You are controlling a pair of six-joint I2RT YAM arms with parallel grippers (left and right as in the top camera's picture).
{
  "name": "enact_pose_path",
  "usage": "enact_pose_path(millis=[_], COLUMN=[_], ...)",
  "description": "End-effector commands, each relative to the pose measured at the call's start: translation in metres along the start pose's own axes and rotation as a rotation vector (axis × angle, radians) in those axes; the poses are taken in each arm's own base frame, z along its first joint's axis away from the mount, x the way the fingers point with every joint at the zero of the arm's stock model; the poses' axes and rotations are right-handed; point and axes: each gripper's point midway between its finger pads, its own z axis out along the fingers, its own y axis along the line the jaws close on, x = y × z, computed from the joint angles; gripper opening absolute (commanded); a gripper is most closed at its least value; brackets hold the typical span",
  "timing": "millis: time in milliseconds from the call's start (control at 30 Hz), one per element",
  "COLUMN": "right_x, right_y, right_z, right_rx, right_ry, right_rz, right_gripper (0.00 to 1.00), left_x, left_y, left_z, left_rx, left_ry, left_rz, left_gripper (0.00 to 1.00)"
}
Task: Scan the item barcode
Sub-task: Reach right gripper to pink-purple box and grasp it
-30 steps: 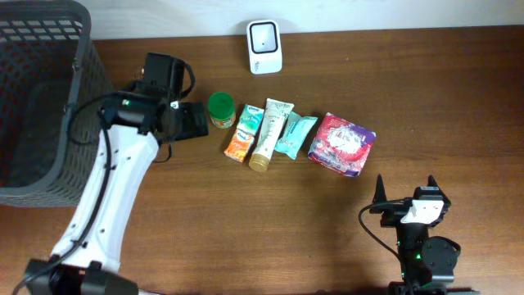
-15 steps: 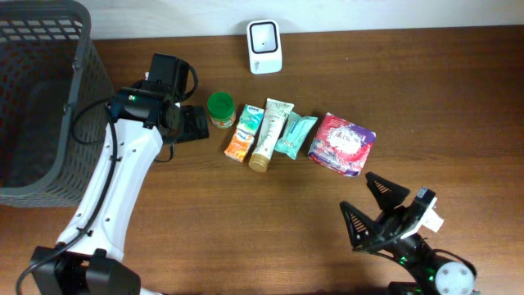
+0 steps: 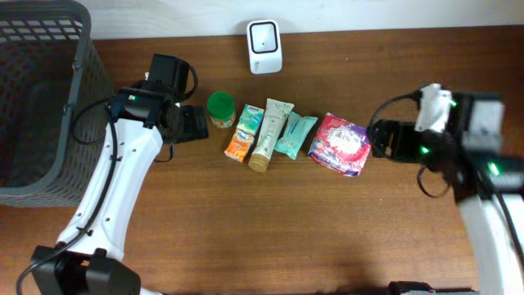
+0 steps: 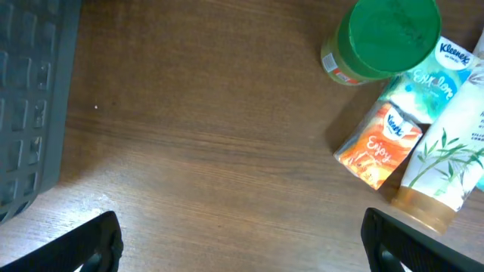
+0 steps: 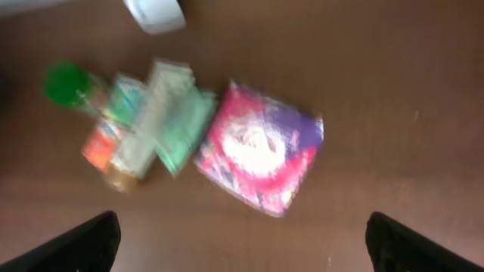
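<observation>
green-lidded jar (image 3: 220, 104), orange carton (image 3: 238, 145), pink-purple packet (image 3: 341, 144)

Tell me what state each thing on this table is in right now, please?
left gripper, open, holding nothing
right gripper, open, holding nothing
green-lidded jar, upright, lid on
Kleenex pack, lying flat
orange pack, lying flat
tube, lying flat, cap on
teal packet, lying flat
red-purple packet, lying flat
scanner, untouched, apart from the items
basket, nothing seen inside

Your right pincer (image 3: 378, 141) has swung up from five o'clock to three o'clock, just beside the pink-and-purple plastic packet (image 3: 342, 144).
</observation>
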Motion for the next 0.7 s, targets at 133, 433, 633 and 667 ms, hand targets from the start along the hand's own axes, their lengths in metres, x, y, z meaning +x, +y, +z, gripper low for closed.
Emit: enact_pose_path(millis=[133, 433, 633, 667], right_x=[0.038, 0.068, 0.081, 0.082], right_y=[-0.035, -0.033, -0.059, -0.059], right_z=[0.098, 0.163, 0.187, 0.188], right_rx=[-0.190, -0.730, -0.541, -0.540], right_ry=[0.342, 0.401, 0.452, 0.452], right_rz=[0.216, 0.336, 0.350, 0.352], right_gripper=[0.99, 0.79, 0.87, 0.87], left_x=[0.000, 0.000, 0.000, 0.000], left_y=[0.001, 0.001, 0.001, 0.001], left_z=[0.001, 0.001, 0.001, 0.001], left_rx=[-0.010, -0.010, -0.010, -0.010], left_ry=[-0.002, -0.002, -0.002, -0.002], left_rz=[-0.010, -0.010, -0.010, -0.010], left_gripper=[0.99, 0.99, 0.99, 0.99])
